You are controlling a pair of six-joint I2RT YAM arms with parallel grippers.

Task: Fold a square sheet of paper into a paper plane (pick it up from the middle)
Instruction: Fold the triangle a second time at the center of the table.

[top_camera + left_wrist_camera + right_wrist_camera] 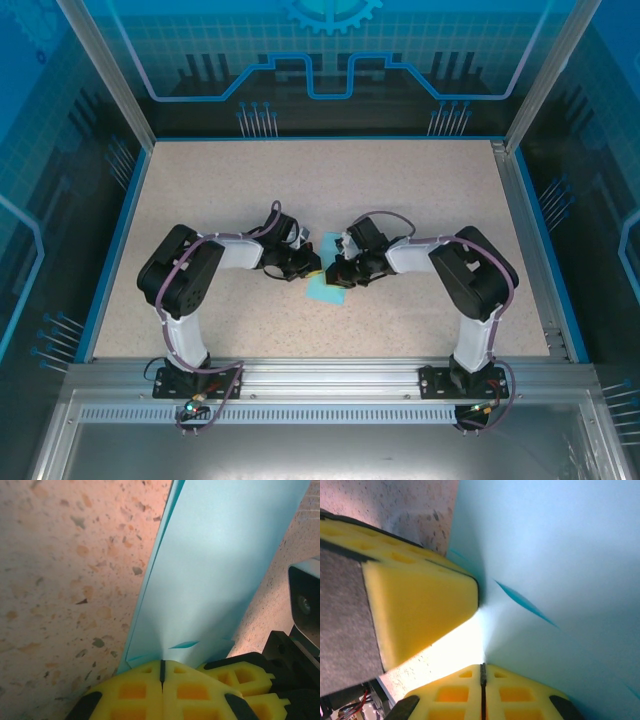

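At the middle of the surface [420, 190], the square sheet of paper [220, 570] is already a narrow, layered strip. Its long axis in the top view runs roughly from the arms' side toward the far edge, and I cannot tell which end is the point. The left claw [161, 672] and right claw [482, 677] are each closed tight on it, just beside one another. I judge this a mid-fold step: next, 1 claw should anchor the strip while the other turns a loose layer over and presses the crease.
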